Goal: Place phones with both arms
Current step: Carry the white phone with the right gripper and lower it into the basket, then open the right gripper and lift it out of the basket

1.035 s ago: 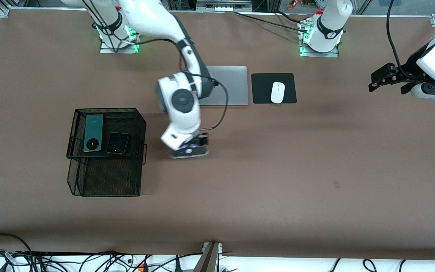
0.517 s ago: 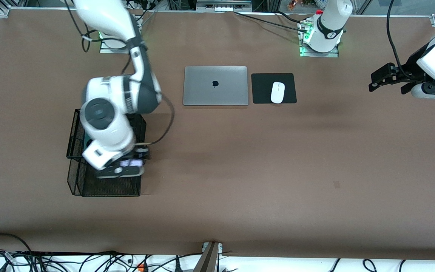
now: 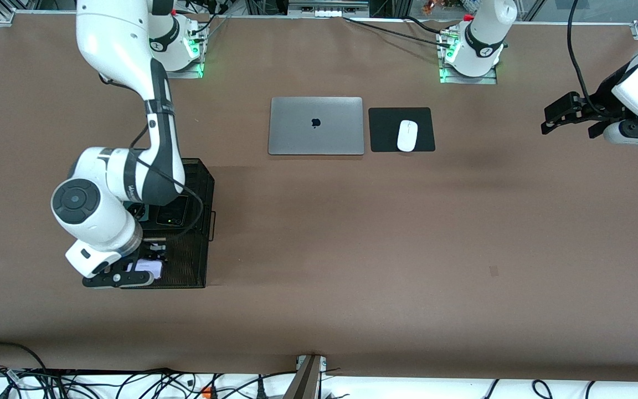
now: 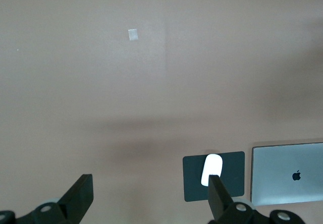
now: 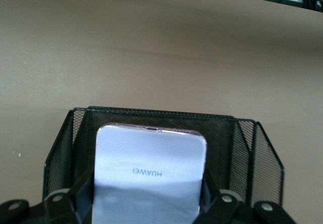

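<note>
Right claw (image 3: 150, 270) grips the pale-lilac phone (image 5: 149, 176) by its edges, flat, over the mesh basket's (image 3: 200, 260) lower tier, probably ready to lower it in. Left claw (image 3: 560, 112) waits spread wide, empty, above bare worktop (image 3: 407, 249).

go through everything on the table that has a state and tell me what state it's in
Laptop: closed, flat.
Lilac phone: held over the rack's lower tier.
Black phone: flat on the upper tier.
Rack: upright.
Right tool: shut on the lilac phone.
Left tool: open, empty, waiting.
Mouse: on its pad.
</note>
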`<state>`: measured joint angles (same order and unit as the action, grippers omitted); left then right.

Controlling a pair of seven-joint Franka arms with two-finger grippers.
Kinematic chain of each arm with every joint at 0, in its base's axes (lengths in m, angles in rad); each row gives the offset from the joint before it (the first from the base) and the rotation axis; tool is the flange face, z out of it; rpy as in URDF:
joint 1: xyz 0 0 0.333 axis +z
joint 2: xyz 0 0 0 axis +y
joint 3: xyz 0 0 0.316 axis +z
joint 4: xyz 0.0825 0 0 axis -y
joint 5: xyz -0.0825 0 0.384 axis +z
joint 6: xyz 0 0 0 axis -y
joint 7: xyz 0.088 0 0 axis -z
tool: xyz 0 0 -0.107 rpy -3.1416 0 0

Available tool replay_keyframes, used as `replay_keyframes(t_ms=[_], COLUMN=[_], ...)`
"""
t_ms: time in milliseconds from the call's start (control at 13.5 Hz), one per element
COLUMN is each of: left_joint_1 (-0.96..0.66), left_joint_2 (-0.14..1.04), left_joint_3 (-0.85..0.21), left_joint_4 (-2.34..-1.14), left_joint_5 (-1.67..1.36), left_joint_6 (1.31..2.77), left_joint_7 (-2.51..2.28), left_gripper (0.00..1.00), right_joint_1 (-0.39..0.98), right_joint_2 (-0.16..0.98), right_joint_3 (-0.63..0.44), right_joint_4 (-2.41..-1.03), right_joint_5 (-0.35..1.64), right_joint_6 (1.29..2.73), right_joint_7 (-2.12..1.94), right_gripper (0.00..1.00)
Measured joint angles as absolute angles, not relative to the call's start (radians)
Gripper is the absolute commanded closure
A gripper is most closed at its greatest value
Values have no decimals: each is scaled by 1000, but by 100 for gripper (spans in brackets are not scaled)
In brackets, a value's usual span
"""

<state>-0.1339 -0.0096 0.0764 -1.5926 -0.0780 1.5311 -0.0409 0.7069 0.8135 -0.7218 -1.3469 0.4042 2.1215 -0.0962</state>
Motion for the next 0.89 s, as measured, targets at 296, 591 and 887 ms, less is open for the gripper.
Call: replay_keyframes(t_ms=[296, 591, 887], left_joint_1=[-130, -130, -130], left_joint_2=[-10, -10, -10], left_joint_3=[79, 79, 79], left_joint_4=[-1592, -1592, -1592], left_joint_5=[-71, -70, -70], left_joint_6=[1531, 1531, 1531], left_joint_7=[-41, -41, -41], left_gripper=[0, 0, 0], right_joint_1=[681, 633, 631], right_joint_2=[835, 837, 839], right_joint_3=[-688, -652, -644], right_joint_4=[-1379, -1418, -1437], right_joint_5=[429, 432, 441], right_joint_6=[2131, 2131, 2131], right_joint_7=[-154, -210, -212], right_gripper=[100, 80, 1])
